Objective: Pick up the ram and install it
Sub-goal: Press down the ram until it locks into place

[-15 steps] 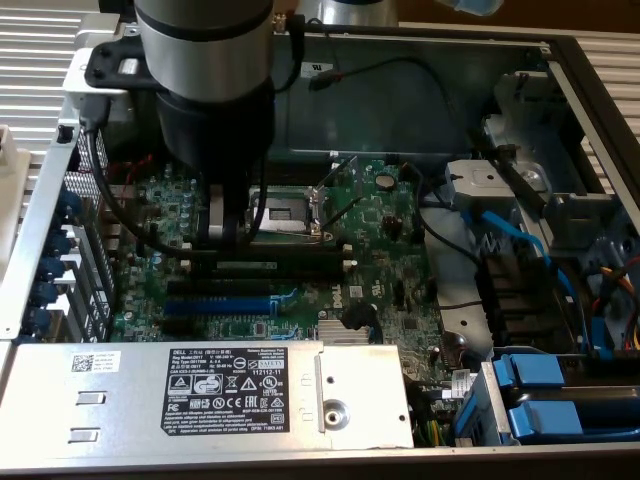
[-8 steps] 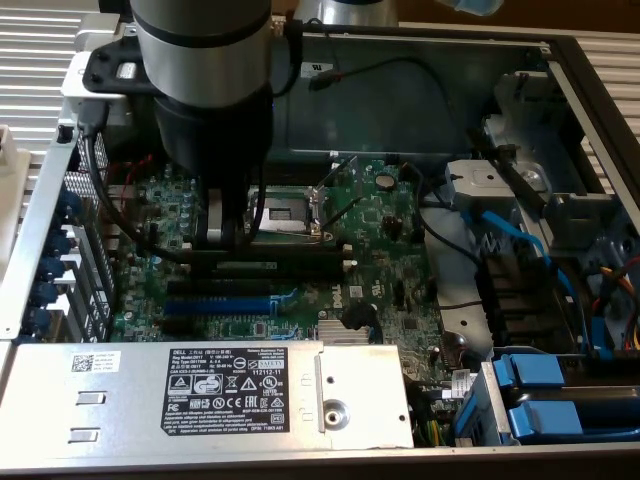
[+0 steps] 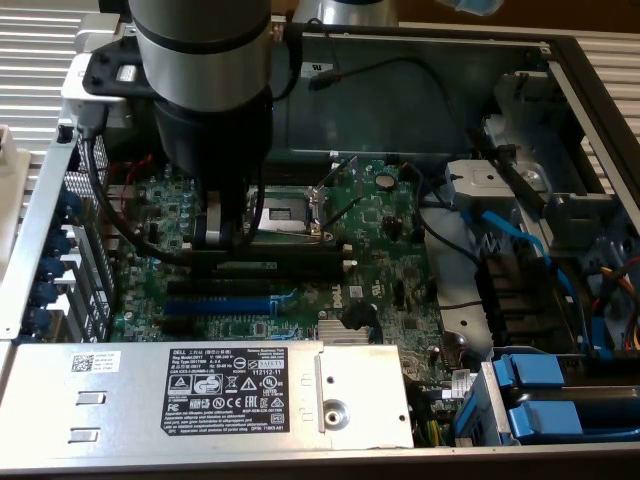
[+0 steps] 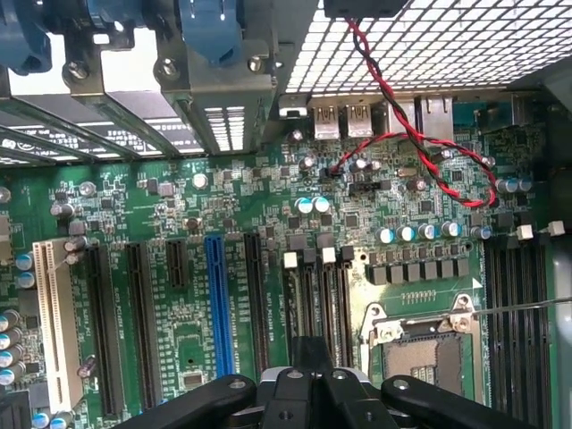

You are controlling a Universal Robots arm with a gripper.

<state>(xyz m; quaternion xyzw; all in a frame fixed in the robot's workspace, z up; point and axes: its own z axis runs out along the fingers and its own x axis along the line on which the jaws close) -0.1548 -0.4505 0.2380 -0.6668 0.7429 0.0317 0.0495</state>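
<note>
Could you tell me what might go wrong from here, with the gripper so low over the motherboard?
1. The shut gripper hangs close above the memory slots; a slight offset could strike the open CPU socket beside them.
2. The arm's black cable droops over the board and might snag on components.

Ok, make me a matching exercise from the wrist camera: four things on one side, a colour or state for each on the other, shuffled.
Things:
1. twisted wire
2. long slot at the board's edge
3. expansion slot flanked by black slots
4. gripper

Colour or state:
A. blue
B. shut
C. red and black
D. white

Pairs: 1-C, 2-D, 3-A, 4-B
</note>
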